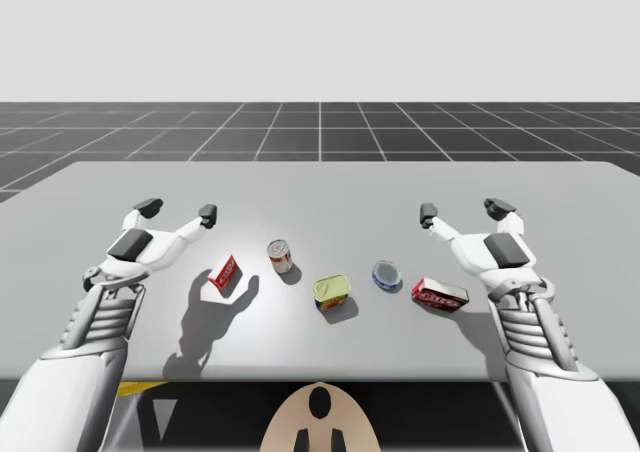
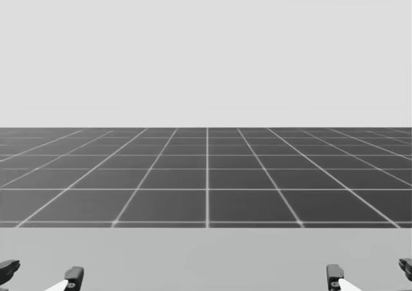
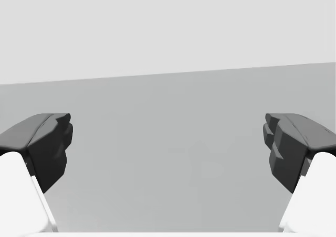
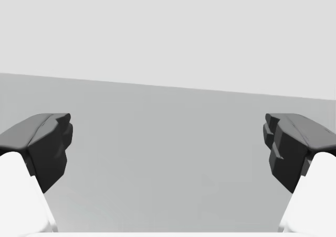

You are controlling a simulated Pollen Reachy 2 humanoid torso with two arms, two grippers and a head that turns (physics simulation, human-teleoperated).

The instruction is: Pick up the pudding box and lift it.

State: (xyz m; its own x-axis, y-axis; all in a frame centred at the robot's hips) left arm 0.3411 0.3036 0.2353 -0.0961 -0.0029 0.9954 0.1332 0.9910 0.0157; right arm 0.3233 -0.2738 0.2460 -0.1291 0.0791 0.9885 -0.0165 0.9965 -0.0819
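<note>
While both gape empty, the left end effector [image 1: 178, 211] is near an upright red box [image 1: 225, 272]. The right end effector [image 1: 463, 211] is near a flat red box [image 1: 440, 295].

bright, even light; sharp focus; soft grey shadows on the table [image 1: 330, 187]

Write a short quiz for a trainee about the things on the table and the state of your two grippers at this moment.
1. True or false: my left gripper is shut on the left red box.
2. How many things stand or lie on the table?
3. Fill in: the row of things ends at the right red box, beside my ___ arm.
Key: 1 false, it is open and holds nothing, and so is my right gripper; 2 five; 3 right.
</note>
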